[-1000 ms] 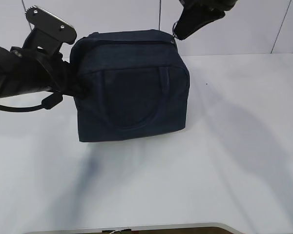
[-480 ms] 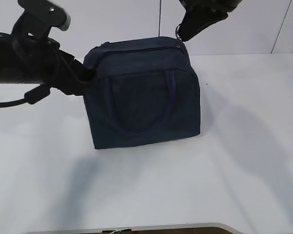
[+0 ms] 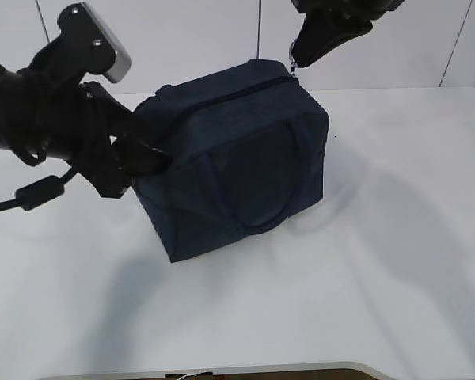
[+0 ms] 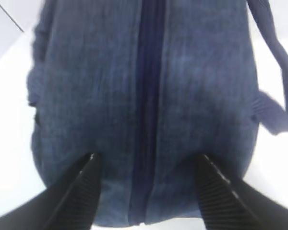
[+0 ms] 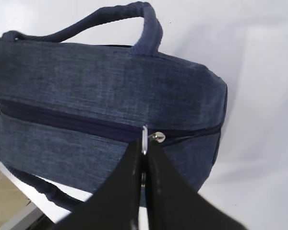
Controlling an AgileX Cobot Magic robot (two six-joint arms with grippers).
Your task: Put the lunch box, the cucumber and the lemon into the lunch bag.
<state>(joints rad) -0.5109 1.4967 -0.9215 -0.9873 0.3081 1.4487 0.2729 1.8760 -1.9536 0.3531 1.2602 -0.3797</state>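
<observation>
I have the lunch bag (image 3: 236, 158) sitting on the white surface (image 3: 364, 277), turned at an angle in the exterior view so one corner points toward the camera. Its zipper (image 5: 86, 125) runs along the top and looks closed over most of its length (I see no gap in the fabric in either wrist view). One loop handle (image 3: 257, 186) hangs loosely out from the side facing me, and in the right wrist view the other handle (image 5: 110, 21) arches up over the far edge.

My left claw (image 4: 146, 165) is released: its two fingers (image 4: 81, 191) stand spread, one on either side of the zipper line at the end of the bag nearest that camera. They sit right at the fabric; I cannot tell whether they press on it. In the exterior view that arm reaches in from the left, level with the bag's upper corner.

My right claw (image 5: 143, 160) comes down from above at the bag's far top corner, and it is clenched on the silver ring pull (image 5: 144, 139), the ring pinched between the fingertips just beside the small metal slider (image 5: 157, 137).

The lunch box, the cucumber and the lemon do not show in any view.
</observation>
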